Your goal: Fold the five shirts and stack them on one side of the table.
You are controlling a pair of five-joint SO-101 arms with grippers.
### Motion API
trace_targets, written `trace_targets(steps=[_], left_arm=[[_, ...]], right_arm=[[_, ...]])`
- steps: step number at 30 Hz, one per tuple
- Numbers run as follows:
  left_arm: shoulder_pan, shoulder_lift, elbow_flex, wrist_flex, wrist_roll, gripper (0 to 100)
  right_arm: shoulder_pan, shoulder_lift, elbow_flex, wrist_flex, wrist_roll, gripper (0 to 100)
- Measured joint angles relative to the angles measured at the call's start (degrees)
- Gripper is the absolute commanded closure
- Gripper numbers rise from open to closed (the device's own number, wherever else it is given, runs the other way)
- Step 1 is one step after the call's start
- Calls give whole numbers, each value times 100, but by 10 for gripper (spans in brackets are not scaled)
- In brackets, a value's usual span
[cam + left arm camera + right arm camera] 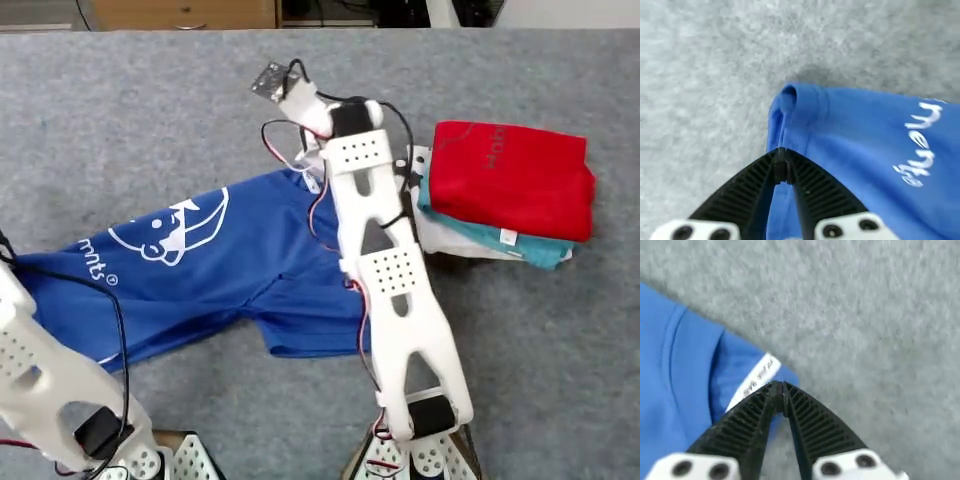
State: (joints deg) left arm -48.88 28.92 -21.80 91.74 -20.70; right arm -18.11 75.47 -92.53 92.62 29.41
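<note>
A blue shirt [220,265] with white print lies spread over the grey table, from the left edge to the middle. My left gripper [781,170] is shut on a folded edge of the blue shirt [865,145], close to its corner. My right gripper [779,395] is shut on another edge of the blue shirt [685,365], beside a small white label [756,377]. In the high view the right arm [385,270] stretches from the near edge to the shirt's far end. The left arm [40,370] runs to the table's left edge.
A stack of folded shirts sits at the right: a red one [515,175] on top, a teal one [500,238] and a white one [445,238] below. Bare grey table [150,110] lies beyond the blue shirt and at the near right.
</note>
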Motion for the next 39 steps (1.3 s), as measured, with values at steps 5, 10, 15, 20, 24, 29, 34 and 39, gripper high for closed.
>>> trace_targets(steps=[5, 10, 15, 20, 24, 29, 34, 39], left_arm=[[325, -870, 0, 378, 0, 981], [580, -1626, 26, 765, 0, 981], [571, -2558, 712, 809, -79, 981], [580, -3701, 2057, 721, -457, 981], [580, -4721, 3358, 290, -510, 981], [580, -5749, 4712, -114, -519, 981], [580, -6215, 5196, -141, -747, 981], [580, -6286, 5222, -141, -782, 981]], right_arm=[[0, -1002, -9, 677, 0, 996], [-220, -2040, 167, 888, -413, 996], [-853, -3191, 1855, 888, -721, 996], [-1398, -4457, 4492, 853, -1037, 996], [-1697, -5222, 6453, 273, -1046, 996], [-1934, -5459, 8422, -941, -1046, 996], [-1934, -5459, 9196, -1802, -1046, 996], [-1934, -5292, 9213, -1855, -1055, 996]])
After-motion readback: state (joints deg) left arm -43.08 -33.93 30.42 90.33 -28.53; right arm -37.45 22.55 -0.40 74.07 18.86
